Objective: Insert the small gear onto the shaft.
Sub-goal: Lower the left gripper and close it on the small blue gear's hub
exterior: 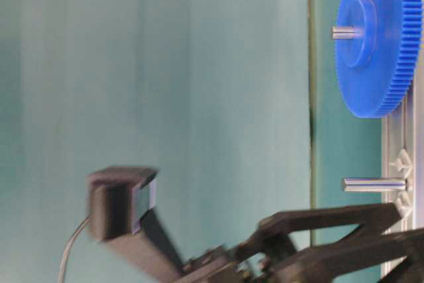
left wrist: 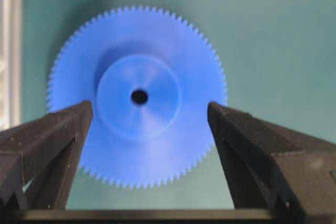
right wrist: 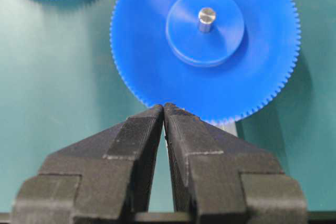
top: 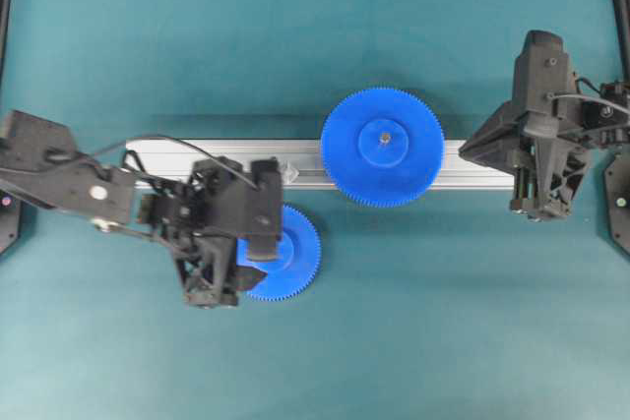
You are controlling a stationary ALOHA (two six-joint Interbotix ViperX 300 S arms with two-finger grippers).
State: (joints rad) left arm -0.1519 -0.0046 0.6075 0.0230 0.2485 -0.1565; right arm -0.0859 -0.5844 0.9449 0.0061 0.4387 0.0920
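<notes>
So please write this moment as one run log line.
left end effector: open over small blue plastic gear | right end effector: shut, idle | thin grey metal shaft: bare

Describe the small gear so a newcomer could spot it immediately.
Find the long ribbed aluminium rail crossing the green table. Just off its near side, under the left tool, lies the small gear flat on the cloth. Unlike the larger blue gear on the rail, its centre hole is empty.

Both the small gear and the big gear are blue; the shaft grey metal, the rail silvery and ribbed, the table teal, the grippers black.
</notes>
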